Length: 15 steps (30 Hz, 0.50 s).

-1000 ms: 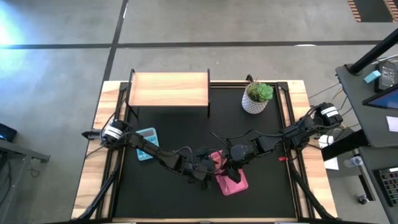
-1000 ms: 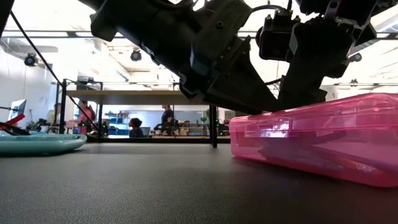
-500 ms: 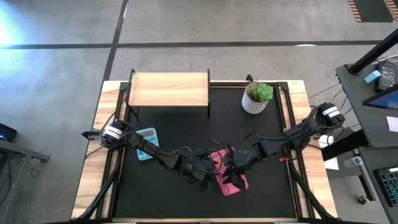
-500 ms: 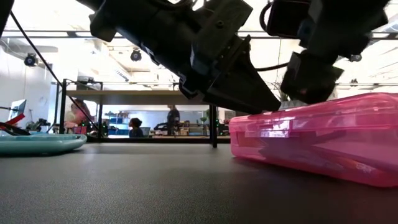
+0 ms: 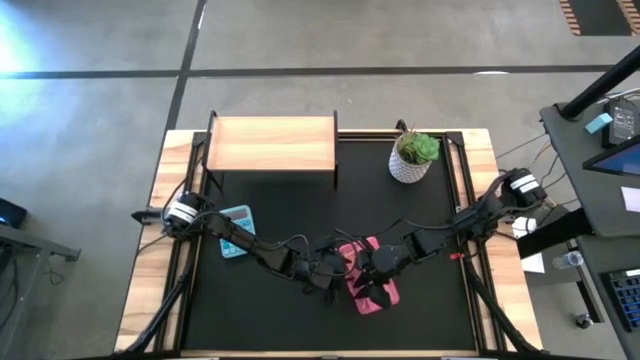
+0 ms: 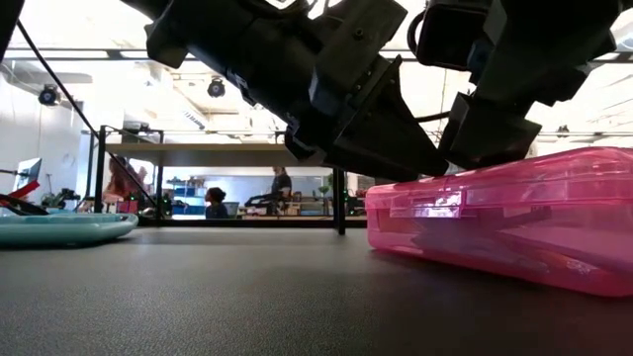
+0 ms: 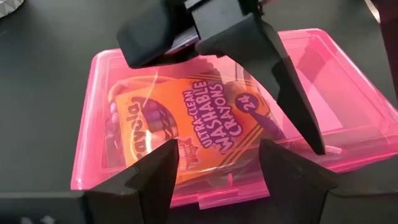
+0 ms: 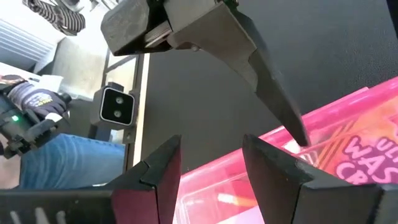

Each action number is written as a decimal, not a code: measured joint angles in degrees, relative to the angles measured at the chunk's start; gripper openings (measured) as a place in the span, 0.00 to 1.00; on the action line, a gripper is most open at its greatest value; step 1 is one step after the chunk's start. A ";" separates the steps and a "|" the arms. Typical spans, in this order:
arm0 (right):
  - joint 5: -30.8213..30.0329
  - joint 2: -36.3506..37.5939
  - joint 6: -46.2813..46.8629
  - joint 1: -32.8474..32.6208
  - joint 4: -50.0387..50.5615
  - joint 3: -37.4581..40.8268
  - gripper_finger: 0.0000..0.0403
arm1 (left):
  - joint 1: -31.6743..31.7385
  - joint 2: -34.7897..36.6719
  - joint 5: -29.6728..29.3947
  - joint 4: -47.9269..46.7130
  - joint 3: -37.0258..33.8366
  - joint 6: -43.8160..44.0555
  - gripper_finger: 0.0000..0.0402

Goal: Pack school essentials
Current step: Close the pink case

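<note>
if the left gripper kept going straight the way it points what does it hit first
Most likely the closed pink case: the left gripper points at its clear lid, the crayon box beneath. Depth is unclear.

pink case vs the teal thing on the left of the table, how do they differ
The pink case is see-through plastic with a crayon box showing through its shut lid; the teal object is opaque. In the low view the case stands taller, the teal one low and flat. Both end effectors, left and right, are at the case; none is at the teal object. Both rest on the black mat.
</note>
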<state>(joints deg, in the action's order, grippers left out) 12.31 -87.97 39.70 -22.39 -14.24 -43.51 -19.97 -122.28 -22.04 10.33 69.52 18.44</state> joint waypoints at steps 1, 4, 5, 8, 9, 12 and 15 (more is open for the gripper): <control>-0.08 -0.21 -0.02 0.02 -0.04 -0.02 0.40 | 0.00 -0.01 -0.08 0.03 0.00 0.31 0.52; -0.26 -0.93 -0.09 0.02 -0.16 -0.11 0.40 | 0.02 -0.04 -0.31 0.07 0.00 0.51 0.52; -0.31 -1.13 -0.11 0.02 -0.11 -0.14 0.40 | 0.02 -0.04 -0.37 0.09 0.00 0.54 0.52; -0.65 -2.10 -0.09 0.02 0.00 -0.26 0.40 | 0.03 -0.04 -0.42 0.11 0.00 0.66 0.52; -0.72 -2.69 -0.07 0.02 0.02 -0.26 0.40 | 0.04 -0.04 -0.45 0.11 0.00 0.67 0.52; -0.74 -4.06 0.31 0.02 0.19 -0.26 0.40 | 0.04 -0.04 -0.50 0.09 0.00 0.69 0.52; -0.71 -5.83 1.18 0.04 0.36 -0.24 0.40 | 0.09 -0.04 -0.51 0.17 -0.07 0.69 0.52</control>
<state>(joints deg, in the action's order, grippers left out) 11.61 -93.81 40.89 -22.35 -13.89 -43.75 -19.88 -122.32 -22.55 10.49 69.45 19.14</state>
